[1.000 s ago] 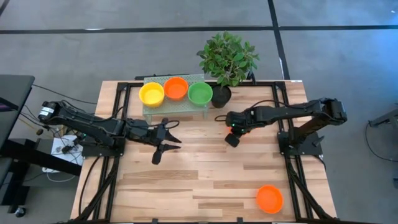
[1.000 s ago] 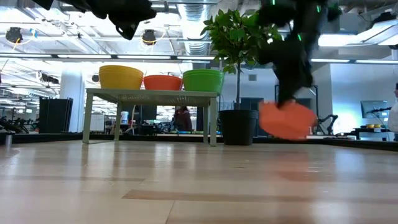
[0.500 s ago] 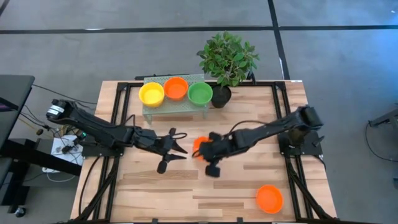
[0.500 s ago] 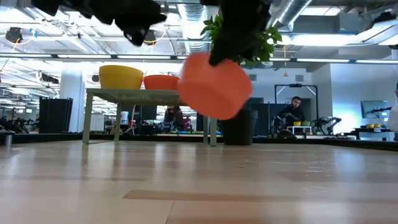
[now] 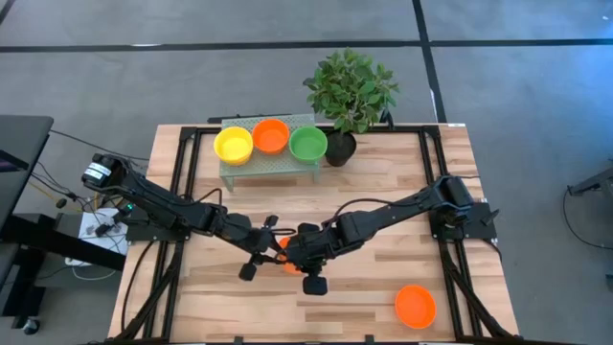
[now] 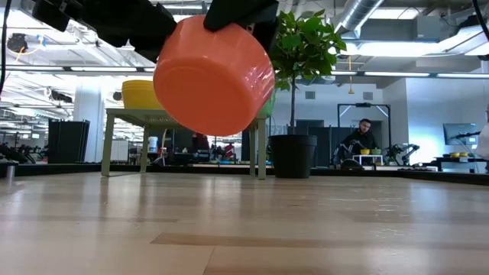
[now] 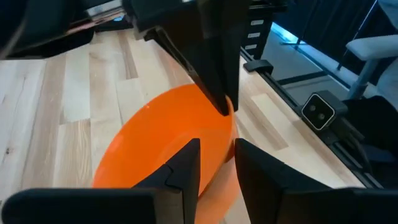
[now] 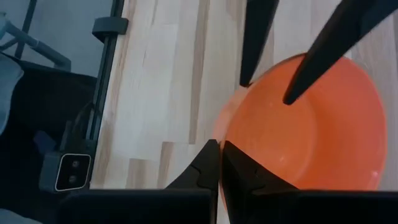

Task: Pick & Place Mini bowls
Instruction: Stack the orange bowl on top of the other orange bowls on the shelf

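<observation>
An orange mini bowl [image 5: 285,265] hangs in the air over the middle of the table, between both grippers. My right gripper [image 5: 294,252] reaches in from the table's right and is shut on it. My left gripper [image 5: 271,247] comes from the left and is open. One of its fingers [image 8: 287,93] stands inside the bowl and the other outside the opposite rim. Yellow [image 5: 233,145], orange [image 5: 271,136] and green [image 5: 308,144] mini bowls sit on a small stand [image 5: 268,165] at the far edge. Another orange bowl [image 5: 416,306] rests near the near right corner. My right gripper [image 8: 221,163] pinches the orange bowl's rim [image 8: 225,134], one finger inside the bowl and one outside, coming steeply down from the table's right. The bowl [image 6: 214,72] is lifted clear and tilted, its underside facing the near edge. My left gripper [image 7: 217,163] straddles the opposite rim [image 7: 231,127]; whether it touches, I cannot tell.
A leafy plant [image 5: 351,91] in a black pot [image 5: 340,149] stands beside the stand's right end. The wooden tabletop [image 5: 383,278] lies bare around the grippers. People and desks show in the room beyond the far edge.
My right gripper has carried the orange bowl from near the plant pot toward the table's middle and near edge, and the bowl has come closer to the low camera. My left gripper has moved right and toward the near edge to meet the bowl, its fingers now around the rim.
</observation>
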{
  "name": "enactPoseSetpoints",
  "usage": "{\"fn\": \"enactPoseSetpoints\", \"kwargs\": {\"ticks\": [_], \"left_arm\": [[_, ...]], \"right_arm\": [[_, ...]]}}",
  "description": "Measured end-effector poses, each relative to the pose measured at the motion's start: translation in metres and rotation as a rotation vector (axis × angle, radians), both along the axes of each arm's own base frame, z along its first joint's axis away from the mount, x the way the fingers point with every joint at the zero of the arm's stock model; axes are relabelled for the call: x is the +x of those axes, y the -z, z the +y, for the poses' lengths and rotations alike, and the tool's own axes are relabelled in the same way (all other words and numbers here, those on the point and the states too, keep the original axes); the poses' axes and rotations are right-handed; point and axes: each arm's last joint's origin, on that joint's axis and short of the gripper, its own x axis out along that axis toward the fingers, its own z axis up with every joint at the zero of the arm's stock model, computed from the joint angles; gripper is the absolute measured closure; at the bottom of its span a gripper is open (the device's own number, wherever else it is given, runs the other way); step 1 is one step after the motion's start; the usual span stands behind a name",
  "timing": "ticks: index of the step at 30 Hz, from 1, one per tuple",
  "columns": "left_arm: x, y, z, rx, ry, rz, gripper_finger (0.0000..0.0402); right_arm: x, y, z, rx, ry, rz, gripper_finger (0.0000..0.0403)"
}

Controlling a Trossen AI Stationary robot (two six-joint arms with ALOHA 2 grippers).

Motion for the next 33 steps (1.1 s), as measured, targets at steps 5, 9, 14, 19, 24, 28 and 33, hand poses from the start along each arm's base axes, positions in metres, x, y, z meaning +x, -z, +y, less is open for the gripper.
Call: {"fn": "enactPoseSetpoints", "kwargs": {"ticks": [5,9,14,19,24,28,33], "left_arm": [[0.000,0.001,-0.001,0.004,-0.001,0.005,0.0308],[0.000,0.004,0.000,0.005,0.009,0.024,0.0335],[-0.001,0.005,-0.001,0.021,0.021,0.036,0.0387],[-0.002,0.008,0.000,0.046,0.002,0.052,0.0391],[-0.003,0.009,-0.004,-0.005,-0.023,0.079,0.0394],[-0.008,0.009,-0.013,0.027,-0.054,0.062,0.0393],[-0.006,-0.005,-0.025,0.055,-0.082,0.036,0.0392]], "right_arm": [[0.000,-0.001,-0.003,-0.004,-0.003,-0.002,0.0403],[0.002,-0.002,-0.004,-0.025,-0.035,-0.029,0.0401],[0.003,-0.003,-0.007,-0.042,-0.047,-0.042,0.0395],[0.006,-0.010,-0.012,-0.055,-0.001,-0.088,0.0376],[0.000,-0.020,-0.016,-0.079,0.012,-0.096,0.0357],[-0.022,-0.045,-0.012,-0.129,0.026,-0.115,0.0352],[-0.062,-0.065,0.010,-0.339,0.105,-0.130,0.0352]]}}
